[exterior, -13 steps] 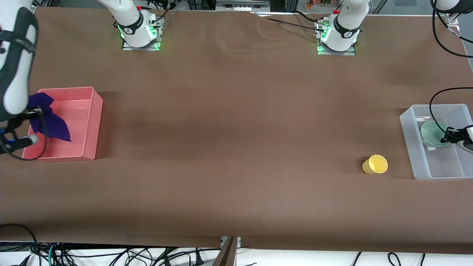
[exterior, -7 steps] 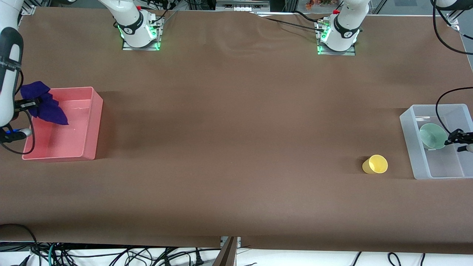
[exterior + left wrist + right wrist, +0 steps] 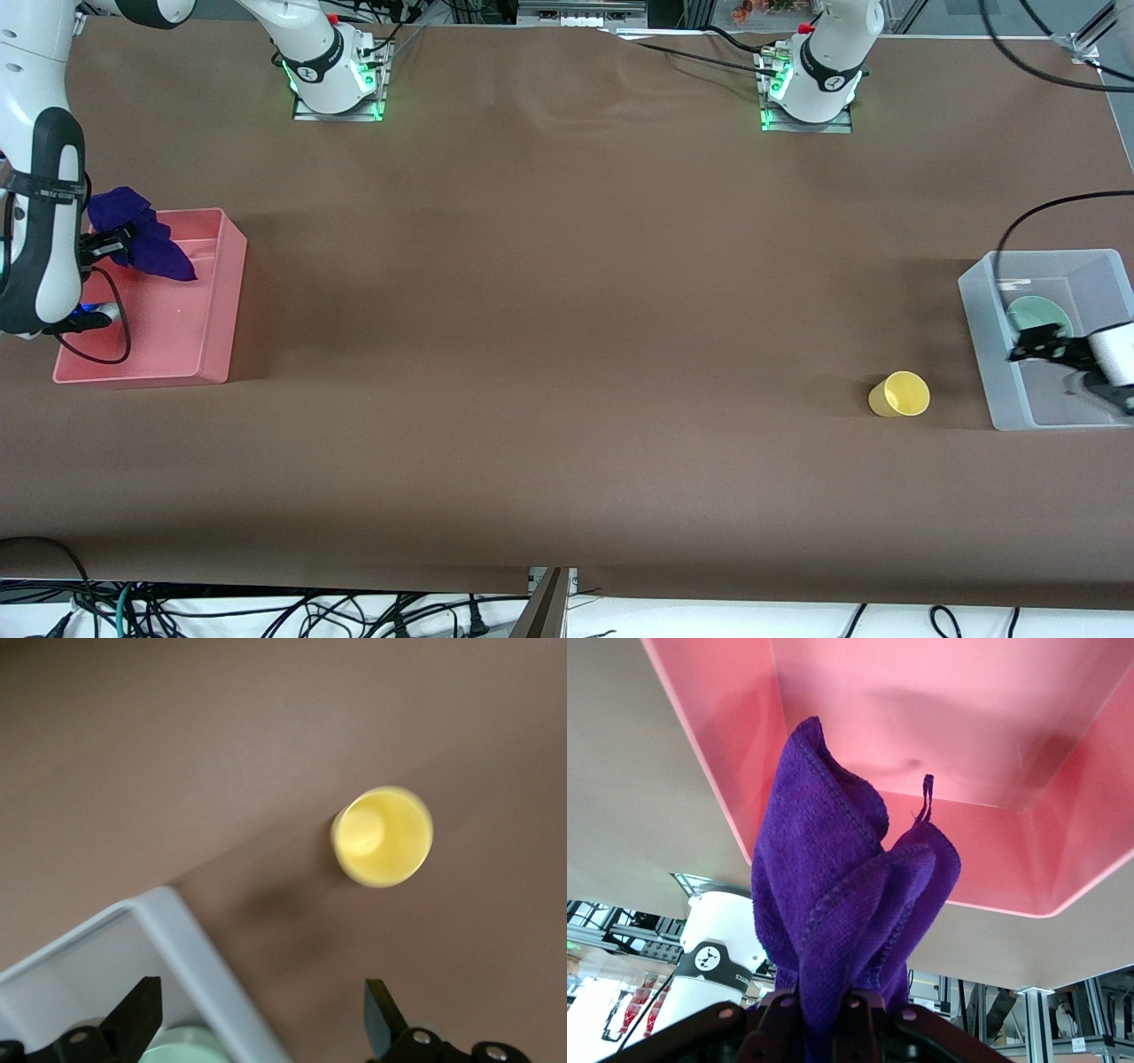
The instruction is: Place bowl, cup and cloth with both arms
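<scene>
The cup (image 3: 900,394), light, rigid and likely slick, stands upright on the table beside the clear bin (image 3: 992,354); take it across its wall. The left gripper (image 3: 1032,344) hangs spread and empty over the bin, where the bowl (image 3: 1036,312) rests. The right gripper (image 3: 104,248) pinches the limp cloth (image 3: 142,237) over the pink bin (image 3: 217,292).

The arms (image 3: 35,159) were white with black joints, black cables, red buttons and green-lit bases (image 3: 337,97).
</scene>
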`<action>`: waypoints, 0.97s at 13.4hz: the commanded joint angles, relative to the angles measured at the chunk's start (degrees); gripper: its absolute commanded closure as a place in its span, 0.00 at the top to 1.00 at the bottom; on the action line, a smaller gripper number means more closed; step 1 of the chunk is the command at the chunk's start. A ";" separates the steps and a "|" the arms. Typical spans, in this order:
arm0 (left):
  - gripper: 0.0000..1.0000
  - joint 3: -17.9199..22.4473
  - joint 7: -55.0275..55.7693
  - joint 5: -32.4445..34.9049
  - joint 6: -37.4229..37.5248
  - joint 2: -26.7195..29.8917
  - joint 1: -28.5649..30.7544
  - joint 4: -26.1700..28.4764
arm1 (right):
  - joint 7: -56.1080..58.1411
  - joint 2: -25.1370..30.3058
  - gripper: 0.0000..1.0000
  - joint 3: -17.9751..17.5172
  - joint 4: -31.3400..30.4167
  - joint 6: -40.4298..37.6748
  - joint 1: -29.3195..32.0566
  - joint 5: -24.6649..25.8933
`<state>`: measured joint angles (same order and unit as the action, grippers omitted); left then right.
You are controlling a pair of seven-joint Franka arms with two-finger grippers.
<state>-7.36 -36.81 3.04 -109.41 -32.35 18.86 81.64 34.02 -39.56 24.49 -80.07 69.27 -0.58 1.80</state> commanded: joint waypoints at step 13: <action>0.00 1.21 14.13 -6.12 -8.72 -11.95 -2.96 0.28 | -0.27 6.94 1.00 -1.02 19.25 0.69 -4.51 -14.70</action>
<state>-6.49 -22.92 -2.20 -118.99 -45.39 15.92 82.58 34.02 -35.24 23.81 -61.31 69.53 -3.34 -10.13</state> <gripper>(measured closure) 0.863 0.000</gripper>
